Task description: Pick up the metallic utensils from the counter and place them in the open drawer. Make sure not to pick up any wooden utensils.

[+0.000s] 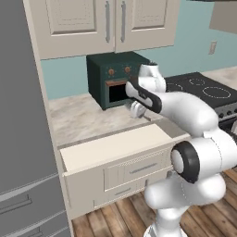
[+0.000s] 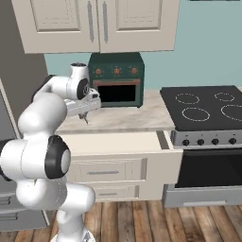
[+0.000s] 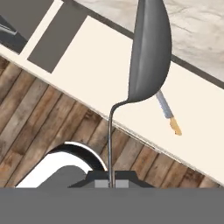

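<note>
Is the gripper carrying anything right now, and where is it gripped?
Yes: the gripper is shut on the metal spoon, pinching the end of its thin handle, bowl pointing away over the open drawer.

White arm w/ dark joints rises from base, elbow bent, forearm reaching fwd to the far side. Gripper (image 2: 85, 118) points down at wrist end; its fingers (image 3: 101, 183) pinched tight on thin handle of grey metal spoon (image 3: 148, 52) (bowl hangs beyond fingertips). Wrist roughly level, hand held above surface.
</note>
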